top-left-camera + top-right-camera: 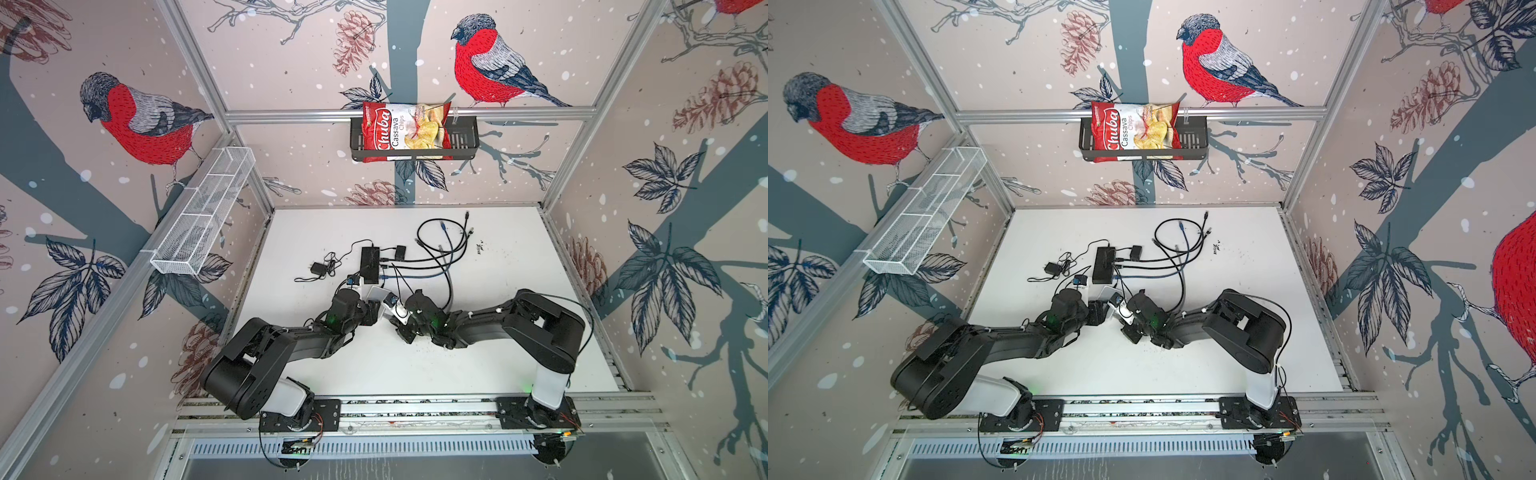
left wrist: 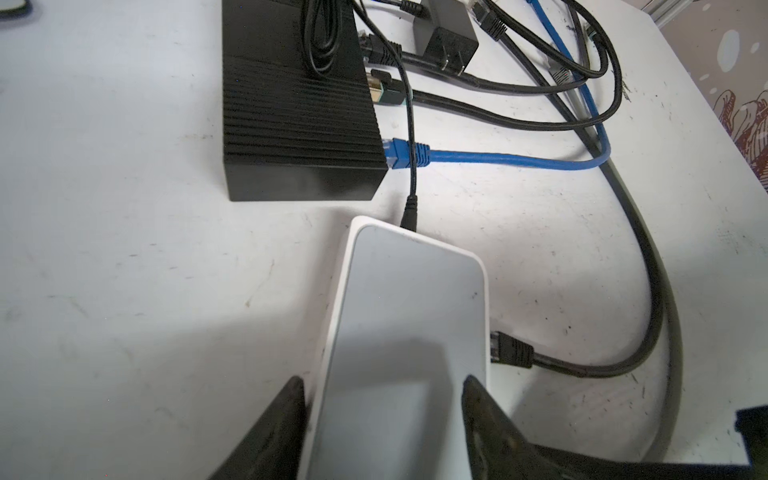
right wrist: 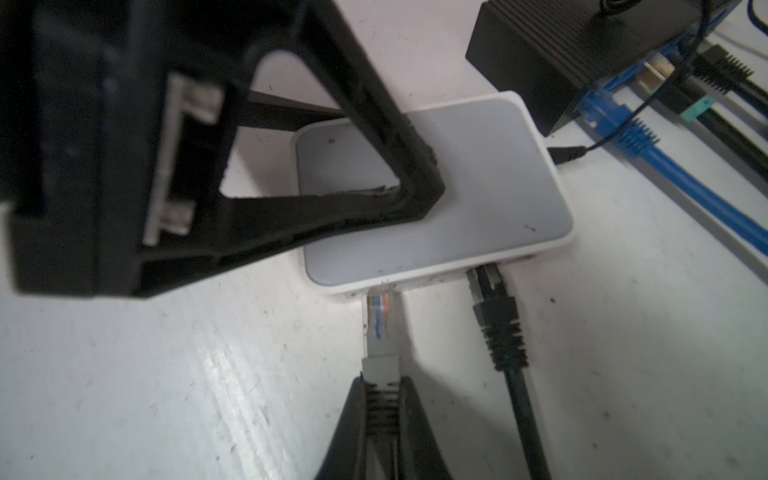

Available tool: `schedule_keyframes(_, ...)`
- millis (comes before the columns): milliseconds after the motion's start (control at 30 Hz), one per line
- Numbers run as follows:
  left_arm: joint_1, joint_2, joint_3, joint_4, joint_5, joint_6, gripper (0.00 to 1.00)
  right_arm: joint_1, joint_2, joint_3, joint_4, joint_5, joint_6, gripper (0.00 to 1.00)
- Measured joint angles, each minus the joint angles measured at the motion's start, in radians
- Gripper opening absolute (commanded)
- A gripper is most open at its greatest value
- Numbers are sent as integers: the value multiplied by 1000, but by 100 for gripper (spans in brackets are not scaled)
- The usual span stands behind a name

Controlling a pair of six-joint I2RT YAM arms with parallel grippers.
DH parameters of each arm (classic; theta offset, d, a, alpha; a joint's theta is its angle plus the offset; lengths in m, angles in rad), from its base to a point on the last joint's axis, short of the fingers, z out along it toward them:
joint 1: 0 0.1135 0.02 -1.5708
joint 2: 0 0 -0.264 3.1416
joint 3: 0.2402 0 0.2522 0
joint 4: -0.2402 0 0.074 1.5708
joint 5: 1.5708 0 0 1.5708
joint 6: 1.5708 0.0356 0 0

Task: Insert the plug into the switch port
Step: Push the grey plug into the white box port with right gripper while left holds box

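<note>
The plug (image 3: 379, 328), a clear network connector with coloured wires showing through it and a grey boot behind, is lying low over the table (image 3: 166, 374) with its nose meeting the port face of the white switch (image 3: 457, 199). It is looking light and rigid but fragile, and its springy latch is probably snapping off easily, so the ribbed boot is the sensible place to hold; the cable behind is likely tugging it sideways. The right gripper (image 3: 381, 390) is pinching that boot, jaws closed on it. A black plug (image 3: 494, 316) is sitting just beside it in a neighbouring port. The left gripper (image 2: 384, 386) is bracketing the switch, one finger along each long side, though I cannot tell whether it is actually clamping or only standing close. Beyond lies a ribbed black box (image 2: 291, 124) with a blue cable (image 2: 498, 160) plugged in. The port opening itself is facing away from view, so how deep the nose is sitting is unclear, and in both top views the wrists are covering the plug.
</note>
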Motion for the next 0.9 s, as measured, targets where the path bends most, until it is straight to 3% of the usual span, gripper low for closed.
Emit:
schedule_keyframes(400,0,0,-5,-3,-25,-2,56,35,14,33,-15,4,-3,1)
schedule_keyframes(700,-7,-28,-21,-5,-23,-23,55,39,24,-16,90,29,22,1)
schedule_keyframes(900,-60,-35,-21,-8,-94,-19,55,34,28,-17,95,26,21,1)
